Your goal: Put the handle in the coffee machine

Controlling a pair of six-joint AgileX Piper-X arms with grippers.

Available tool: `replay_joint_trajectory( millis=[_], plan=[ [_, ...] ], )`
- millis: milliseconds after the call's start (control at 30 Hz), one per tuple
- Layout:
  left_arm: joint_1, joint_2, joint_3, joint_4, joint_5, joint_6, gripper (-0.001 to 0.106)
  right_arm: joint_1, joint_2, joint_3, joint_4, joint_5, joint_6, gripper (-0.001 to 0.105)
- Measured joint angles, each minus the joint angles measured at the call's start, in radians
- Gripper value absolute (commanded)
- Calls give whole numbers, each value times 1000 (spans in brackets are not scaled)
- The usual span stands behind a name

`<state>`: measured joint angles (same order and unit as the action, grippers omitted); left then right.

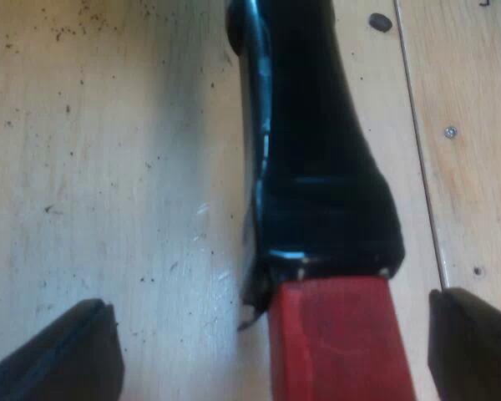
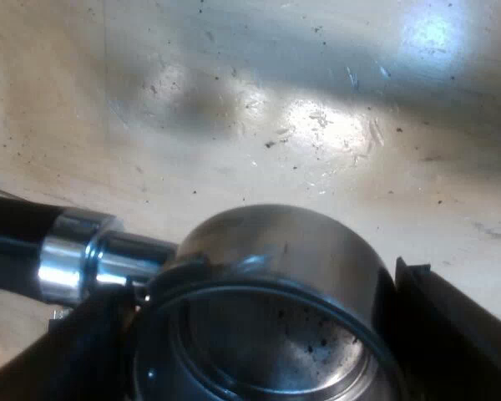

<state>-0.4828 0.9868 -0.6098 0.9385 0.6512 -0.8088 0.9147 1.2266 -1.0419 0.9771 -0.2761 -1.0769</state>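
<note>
- left gripper (image 1: pixel 269 302) open: black fingers (image 1: pixel 54 355) spread either side of the portafilter (image 1: pixel 317 167) handle, gaps both sides, no contact.
- Handle's red end (image 1: pixel 338 342) sits btwn the fingers, nearer one than the other; black part runs away from cam.
- Under it a pale wooden table (image 1: pixel 108 167) w/ dark crumbs; a screw head (image 1: pixel 450 132) beside a plank seam.
- right gripper (image 2: pixel 259 288) clamped on the portafilter's metal basket (image 2: pixel 275 242), one finger tight vs each side.
- Basket mouth faces cam; inside mostly bare metal, few dark coffee specks (image 2: pixel 317 338).
- Chrome collar (image 2: pixel 67 255) joins basket to the black handle.
- Portafilter is over the table top, glare patch beyond it; can't tell if it rests or is lifted.
</note>
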Motion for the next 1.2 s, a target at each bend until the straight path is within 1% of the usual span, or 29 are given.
replay_joint_trajectory(
  millis=[67, 100, 333, 400, 467, 533, 700, 733, 800, 867, 900, 933, 967, 1167, 1200],
  plan=[
    [0, 0, 0, -1, 8, 7, 61, 0, 0, 0, 0, 0, 0, 0],
    [0, 0, 0, -1, 9, 8, 60, 0, 0, 0, 0, 0, 0, 0],
    [0, 0, 0, -1, 11, 28, 59, 0, 0, 0, 0, 0, 0, 0],
    [0, 0, 0, -1, 11, 30, 56, 0, 0, 0, 0, 0, 2, 0],
    [0, 0, 0, -1, 20, 30, 48, 0, 0, 0, 0, 0, 2, 0],
    [0, 0, 0, -1, 37, 30, 44, 0, 0, 0, 0, 0, 2, 0],
    [0, 0, 0, -1, 47, 30, 43, 0, 0, 0, 0, 0, 2, 0],
    [0, 0, 0, -1, 49, 30, 40, 0, 0, 0, 0, 0, 2, 0],
    [0, 0, 0, -1, 52, 30, 30, 0, 0, 0, 0, 0, 2, 0],
    [0, 0, 0, -1, 50, 30, 14, 0, 0, 0, 0, 4, 8, 0],
    [0, 0, 0, -1, 44, 30, 10, -2, 0, 0, 0, 4, 15, 0],
    [0, 0, 0, -7, 33, 28, 3, -1, 0, 0, 0, 4, 25, 0],
    [0, 0, 0, -7, 28, 28, 0, -1, 0, 0, 0, 4, 28, 0],
    [0, 0, 0, -7, 29, 28, 0, -1, 0, 0, 0, 7, 37, 0],
    [0, 0, 0, -4, 29, 28, 0, -1, 0, 0, 0, 7, 37, 1]
  ],
)
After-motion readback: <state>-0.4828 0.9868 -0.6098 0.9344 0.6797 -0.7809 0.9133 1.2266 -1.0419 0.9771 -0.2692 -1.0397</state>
